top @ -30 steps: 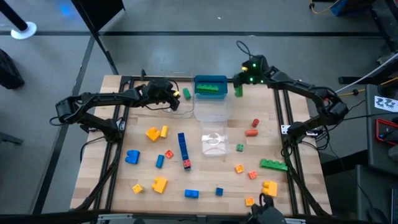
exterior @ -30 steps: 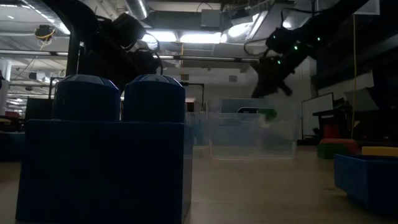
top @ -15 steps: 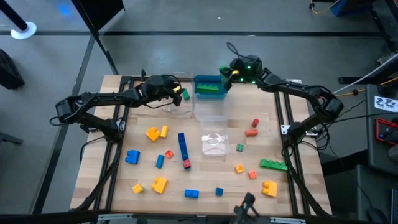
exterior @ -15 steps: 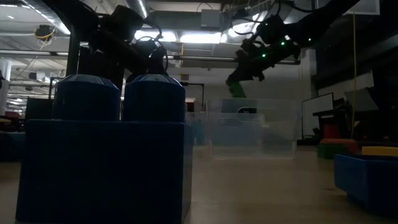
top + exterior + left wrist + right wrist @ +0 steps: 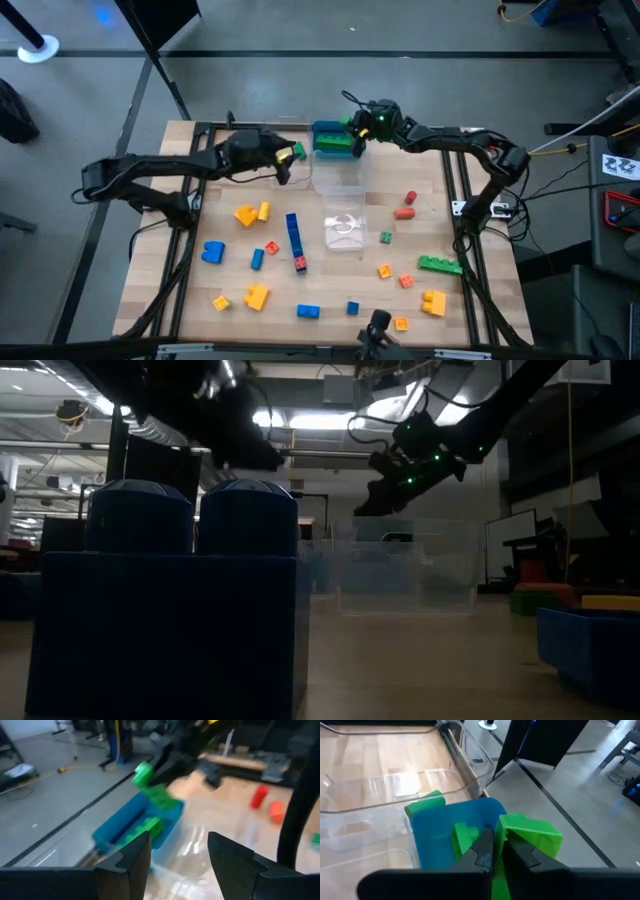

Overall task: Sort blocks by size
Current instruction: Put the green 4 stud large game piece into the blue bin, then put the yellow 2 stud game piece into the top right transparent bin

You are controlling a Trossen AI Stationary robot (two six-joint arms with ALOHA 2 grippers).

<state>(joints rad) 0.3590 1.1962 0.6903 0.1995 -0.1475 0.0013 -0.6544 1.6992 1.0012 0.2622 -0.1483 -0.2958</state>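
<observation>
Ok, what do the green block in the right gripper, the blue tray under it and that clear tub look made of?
Green block: seemingly hard, smooth plastic, with flat faces and crisp moulded edges. Blue tray: opaque plastic, it seems, with an even, slightly glossy surface. Clear tub: transparent plastic, likely thin; the wood shows through and its walls catch glare.

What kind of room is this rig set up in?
Probably a lab or workshop: bare concrete floor, ceiling strip lights, cables trailing over the floor beyond the wooden table.

I read the high view straight down over the whole table (image 5: 440,190); the low view sits at tabletop level behind a blue block (image 5: 170,610). Both wrist views look closely at the teal-blue tray (image 5: 122,822) (image 5: 445,840).
</observation>
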